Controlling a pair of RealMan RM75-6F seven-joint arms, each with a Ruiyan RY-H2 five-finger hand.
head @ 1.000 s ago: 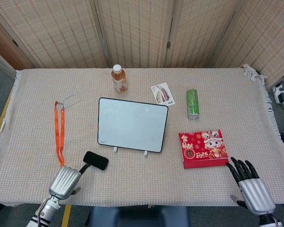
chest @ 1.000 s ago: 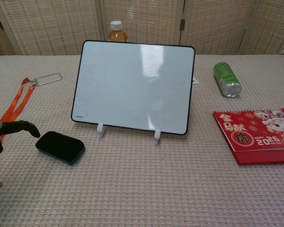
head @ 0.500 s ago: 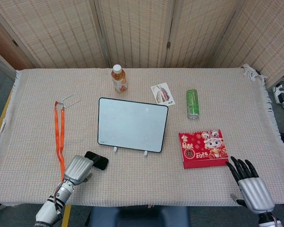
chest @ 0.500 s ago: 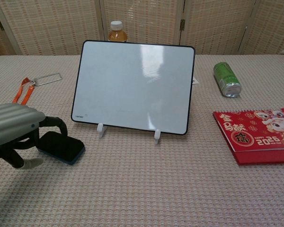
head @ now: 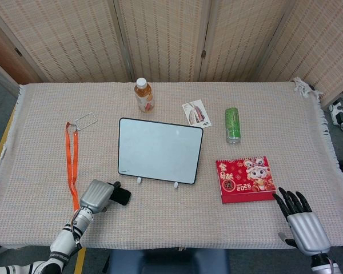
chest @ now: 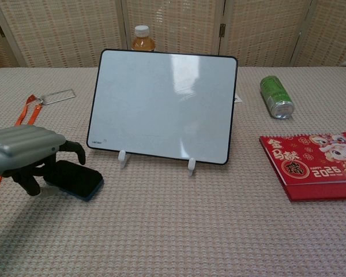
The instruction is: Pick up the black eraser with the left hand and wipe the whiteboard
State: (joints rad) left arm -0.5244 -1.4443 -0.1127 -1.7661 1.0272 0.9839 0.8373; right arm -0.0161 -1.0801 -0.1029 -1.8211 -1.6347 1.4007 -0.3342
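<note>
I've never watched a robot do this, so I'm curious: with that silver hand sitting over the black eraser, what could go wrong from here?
1. The silver left hand covers only one end of the flat black eraser; an off-centre grip could let it tip or slip out.
2. The white, black-framed whiteboard leans on two small white feet; hard wiping might push it over or slide it back.
3. The orange lanyard lies just beside that hand and could catch on the fingers.

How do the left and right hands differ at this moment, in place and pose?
The left hand sits over the black eraser with its fingers curled down around it; the right hand lies away from everything, near the red 2026 desk calendar, holding nothing. The left hand's fingers bend downward; the right hand's fingers are spread and extended. Both have silver backs and black fingers.
</note>
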